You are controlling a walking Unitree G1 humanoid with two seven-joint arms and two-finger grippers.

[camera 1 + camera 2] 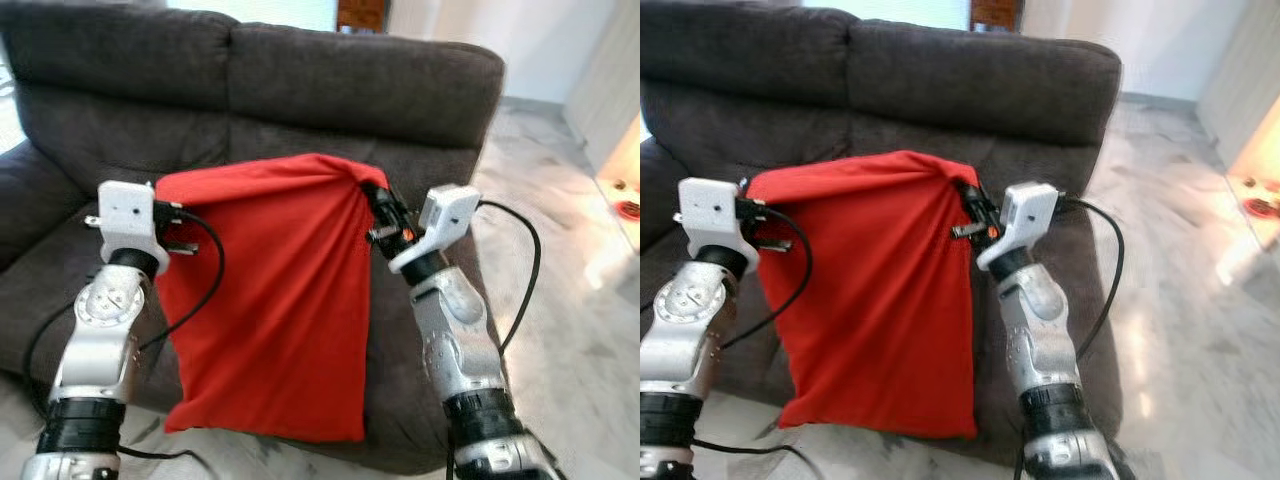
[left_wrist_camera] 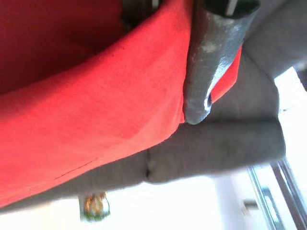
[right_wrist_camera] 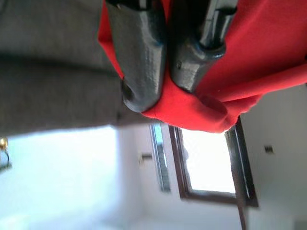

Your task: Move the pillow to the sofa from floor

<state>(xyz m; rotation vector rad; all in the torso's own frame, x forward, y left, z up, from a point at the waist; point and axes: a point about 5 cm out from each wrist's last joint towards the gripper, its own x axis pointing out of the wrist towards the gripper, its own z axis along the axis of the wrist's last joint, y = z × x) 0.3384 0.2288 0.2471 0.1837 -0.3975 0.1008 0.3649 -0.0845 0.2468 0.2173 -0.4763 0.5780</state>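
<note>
A red pillow (image 1: 270, 300) hangs limp between my two arms, in front of the dark grey sofa (image 1: 330, 90). My left gripper (image 1: 172, 228) is shut on its upper left corner, and in the left wrist view one black finger (image 2: 208, 62) presses against the red cloth (image 2: 86, 110). My right gripper (image 1: 372, 196) is shut on the bunched upper right corner. The right wrist view has both fingers (image 3: 144, 52) clamped on red fabric (image 3: 201, 105). The pillow's lower edge dangles just past the seat front, above the floor.
The sofa seat (image 1: 60, 270) lies behind and below the pillow, with an armrest (image 1: 20, 200) at the left. Pale marble floor (image 1: 560, 300) runs along the right. A bright low shelf (image 1: 625, 190) stands at the far right.
</note>
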